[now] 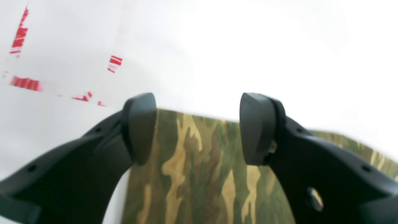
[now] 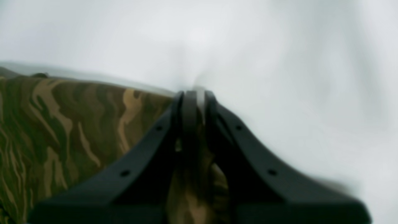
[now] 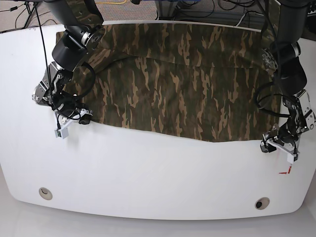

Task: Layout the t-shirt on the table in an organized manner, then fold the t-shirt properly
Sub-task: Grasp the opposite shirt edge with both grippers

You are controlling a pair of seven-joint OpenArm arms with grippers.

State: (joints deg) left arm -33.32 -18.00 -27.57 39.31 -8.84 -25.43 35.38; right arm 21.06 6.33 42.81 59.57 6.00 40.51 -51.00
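The camouflage t-shirt (image 3: 182, 84) lies spread across the far half of the white table (image 3: 148, 173), its near hem running from left to right. My right gripper (image 3: 81, 118) is at the shirt's near left corner. In the right wrist view it (image 2: 194, 93) is shut, with the t-shirt (image 2: 62, 124) cloth pinched between its fingers at the hem. My left gripper (image 3: 276, 143) is at the near right corner. In the left wrist view it (image 1: 197, 124) stands open, low over the t-shirt (image 1: 199, 174) edge, with cloth showing between the fingers (image 1: 140, 124).
Red tape marks (image 1: 25, 83) lie on the table (image 1: 248, 46) just in front of the left gripper, near the right edge. Two round grommets (image 3: 45, 193) (image 3: 262, 203) sit near the front edge. Cables lie behind the table.
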